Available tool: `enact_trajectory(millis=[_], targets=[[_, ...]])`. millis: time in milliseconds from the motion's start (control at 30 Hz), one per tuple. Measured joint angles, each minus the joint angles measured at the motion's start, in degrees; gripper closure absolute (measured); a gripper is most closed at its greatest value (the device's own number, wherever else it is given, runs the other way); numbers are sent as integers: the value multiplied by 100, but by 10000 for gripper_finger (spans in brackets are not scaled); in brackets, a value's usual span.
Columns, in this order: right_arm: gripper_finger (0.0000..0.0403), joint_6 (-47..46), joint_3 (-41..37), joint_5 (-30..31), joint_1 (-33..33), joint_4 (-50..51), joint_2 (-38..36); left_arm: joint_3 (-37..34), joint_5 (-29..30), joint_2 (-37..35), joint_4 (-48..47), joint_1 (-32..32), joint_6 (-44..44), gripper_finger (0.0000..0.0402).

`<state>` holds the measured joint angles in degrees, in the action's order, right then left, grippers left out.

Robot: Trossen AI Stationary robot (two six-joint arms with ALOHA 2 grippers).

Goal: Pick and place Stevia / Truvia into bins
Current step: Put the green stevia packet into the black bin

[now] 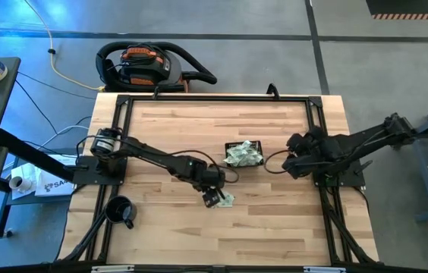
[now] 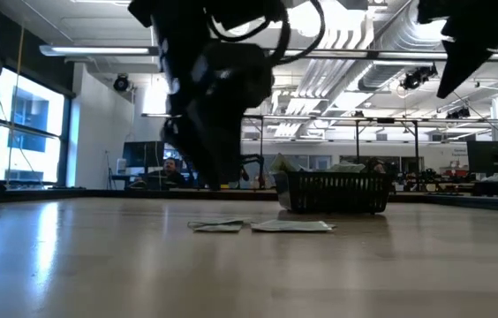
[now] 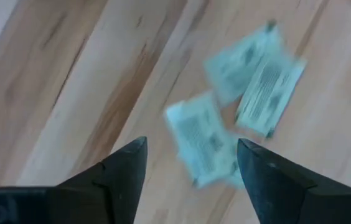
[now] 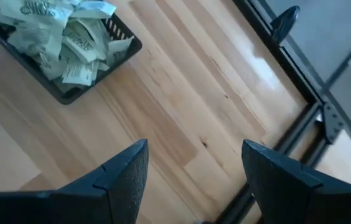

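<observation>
- The white paper (image 1: 51,184) lying off the table's left edge carries dark block letters that seem to start "SA"; the rest is cut off by the arm's base.
- The sachets (image 3: 259,93) on the wood show lines of fine print, too blurred to read.
- The sachets heaped in the basket (image 4: 63,93) bear printing too, none legible.

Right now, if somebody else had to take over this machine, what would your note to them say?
Left gripper: open, empty, hovering over the loose pale green paper sachets on the wooden table.
Right gripper: open, empty, waiting beside the small black mesh basket.
Done: basket already heaped with sachets.
Left: at least three loose sachets in front of the basket, none gripped yet.
</observation>
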<state>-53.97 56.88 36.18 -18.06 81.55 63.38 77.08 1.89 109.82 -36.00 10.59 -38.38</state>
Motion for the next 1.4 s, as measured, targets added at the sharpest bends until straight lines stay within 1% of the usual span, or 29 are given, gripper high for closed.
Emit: enact_trajectory(millis=[67,133,200,300,467,567,633,700,767,900,933,1000,1033,1133,1233,1333,1400], targets=[[153,58,-260,72,-33,-163,-332,37,10,72,226,-7,-266,125],[153,150,-462,150,-35,-324,-653,18,25,104,80,-9,-346,132],[153,190,-640,183,-35,-481,-964,26,24,228,347,-8,-441,138],[153,214,-826,248,-33,-608,-1337,17,-1,292,366,-7,-672,145],[153,177,-1074,463,-22,-703,-1725,28,-98,520,392,-7,-708,154],[153,1,-1123,534,17,-750,-1785,29,-46,577,386,-7,-518,171],[153,-129,-1135,510,17,-730,-1788,39,107,642,332,-2,-412,192],[153,-128,-1135,527,17,-738,-1771,48,209,649,238,2,-331,223],[153,-147,-1135,535,17,-742,-1771,46,261,653,192,-41,-195,264],[153,-160,-1135,571,17,-753,-1771,37,443,639,224,-120,290,363],[153,-163,-1135,604,17,-763,-1769,39,513,641,264,-168,351,378],[153,-167,-1135,659,19,-786,-1769,41,594,647,269,-278,374,379],[153,-174,-1135,686,19,-784,-1769,43,569,647,268,-353,400,373],[153,-332,-1135,681,19,-787,-1767,151,195,556,49,-584,564,362],[153,-469,-1132,530,19,-793,-1765,432,-103,312,24,-769,770,380],[153,-558,-1132,410,19,-793,-1765,758,-318,-90,138,-923,1049,381],[153,-560,-1132,380,19,-793,-1765,957,-474,-146,176,-1048,1241,381]])
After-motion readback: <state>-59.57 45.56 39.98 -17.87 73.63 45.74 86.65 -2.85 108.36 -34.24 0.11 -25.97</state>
